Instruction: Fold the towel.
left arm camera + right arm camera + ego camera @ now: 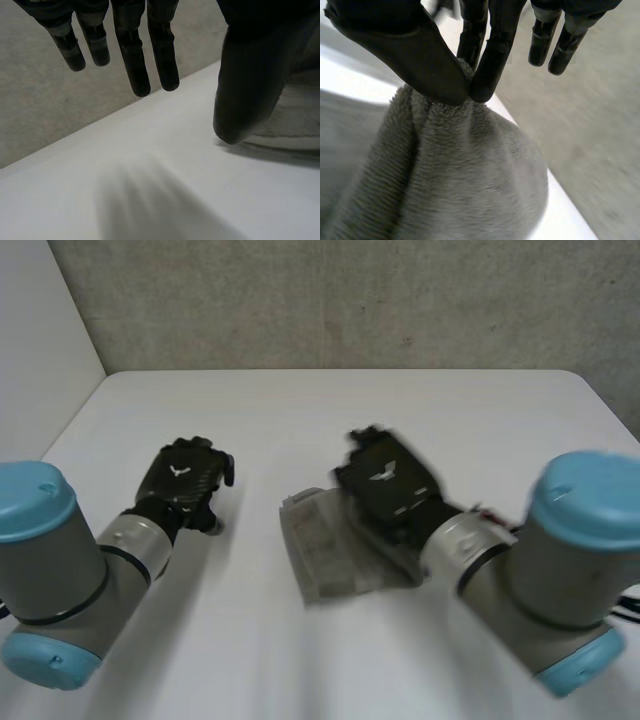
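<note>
Towel [330, 550], grey with a terry pile, sits on the white tabletop [300, 410] just below the centre of the head view, its right part under the right hand [385, 485]. In the right wrist view that hand pinches a gathered tuft of the cloth between thumb and straight fingers [490, 70], and the fabric drapes away from the pinch in a cone. To fold well, the pinched part should probably be carried low and straight across the cloth, then laid flat so the edges meet rather than bunch; the free hand could pin the opposite side. The visible part reads as a rough rectangle, and its long axis seems to run from the centre towards the lower right of the frame, though the hand hides that end. Further left, well apart from the cloth, the left hand [185, 480] hangs over bare tabletop, fingers straight and spread from the thumb, holding nothing.
</note>
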`<action>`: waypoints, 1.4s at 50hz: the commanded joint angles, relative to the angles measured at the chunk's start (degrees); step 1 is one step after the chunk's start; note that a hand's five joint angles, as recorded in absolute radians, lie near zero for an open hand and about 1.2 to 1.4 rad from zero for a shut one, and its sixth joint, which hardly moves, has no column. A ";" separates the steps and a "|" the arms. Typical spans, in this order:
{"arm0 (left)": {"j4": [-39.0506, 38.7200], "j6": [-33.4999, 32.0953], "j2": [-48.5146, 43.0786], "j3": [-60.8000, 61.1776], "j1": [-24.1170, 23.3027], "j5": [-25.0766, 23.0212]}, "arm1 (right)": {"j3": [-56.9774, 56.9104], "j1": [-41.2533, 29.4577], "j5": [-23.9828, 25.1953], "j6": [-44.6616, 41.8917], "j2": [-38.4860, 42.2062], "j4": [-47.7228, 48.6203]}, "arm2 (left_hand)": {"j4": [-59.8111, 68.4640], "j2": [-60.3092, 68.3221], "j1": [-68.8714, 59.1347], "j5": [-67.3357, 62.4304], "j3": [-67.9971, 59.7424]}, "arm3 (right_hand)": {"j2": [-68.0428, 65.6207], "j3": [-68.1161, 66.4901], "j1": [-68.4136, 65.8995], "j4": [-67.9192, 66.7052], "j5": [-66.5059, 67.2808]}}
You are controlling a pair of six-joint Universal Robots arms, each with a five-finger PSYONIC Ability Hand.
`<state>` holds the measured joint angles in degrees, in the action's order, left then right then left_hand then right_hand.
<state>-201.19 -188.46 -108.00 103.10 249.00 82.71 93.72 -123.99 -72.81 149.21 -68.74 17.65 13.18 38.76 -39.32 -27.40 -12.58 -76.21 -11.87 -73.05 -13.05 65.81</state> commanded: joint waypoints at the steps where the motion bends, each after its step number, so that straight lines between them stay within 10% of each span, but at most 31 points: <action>1: 0.01 3.71 1.22 0.00 2.45 -0.09 | -1.43 -9.41 0.03 0.46 6.23 1.68 | -3.18 -1.80 2.36 0.44 2.58 | -3.79 1.87 -6.95 3.05 4.19; 9: 0.01 4.24 0.95 -0.26 2.02 -0.09 | -1.61 -11.19 -0.32 0.38 10.38 2.83 | -3.18 -1.80 2.36 0.44 2.58 | -3.79 1.87 -6.95 3.05 4.19; 13: -0.08 4.41 0.60 -1.05 1.31 -0.18 | -0.74 -8.83 -0.50 1.86 6.27 2.48 | -3.18 -1.80 2.36 0.44 2.58 | 66.21 1.87 63.05 3.05 -65.81; 29: 0.18 17.59 -3.43 -9.13 -6.67 -0.27 | 3.31 7.96 2.05 27.09 -6.58 -3.57 | -3.18 -2.97 3.54 1.62 2.58 | 66.21 1.87 63.05 3.05 -65.81; 43: 5.27 21.46 -13.63 -15.38 -14.59 0.17 | -3.81 12.54 1.88 30.26 3.87 -8.60 | -3.18 -2.80 3.37 1.45 2.58 | 66.21 1.87 63.05 3.05 -65.81; 70: 7.21 20.59 -15.13 -10.64 -14.24 9.14 | -11.01 10.87 2.84 27.45 16.27 -14.13 | -3.18 -3.14 3.71 1.78 2.58 | 66.21 1.87 63.05 3.05 -65.81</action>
<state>-193.97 -167.88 -123.37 91.79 234.83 91.97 83.01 -112.46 -69.69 178.14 -53.31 3.51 13.18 37.32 -37.69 -26.06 -12.58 -14.43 -11.87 -13.06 -13.05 3.59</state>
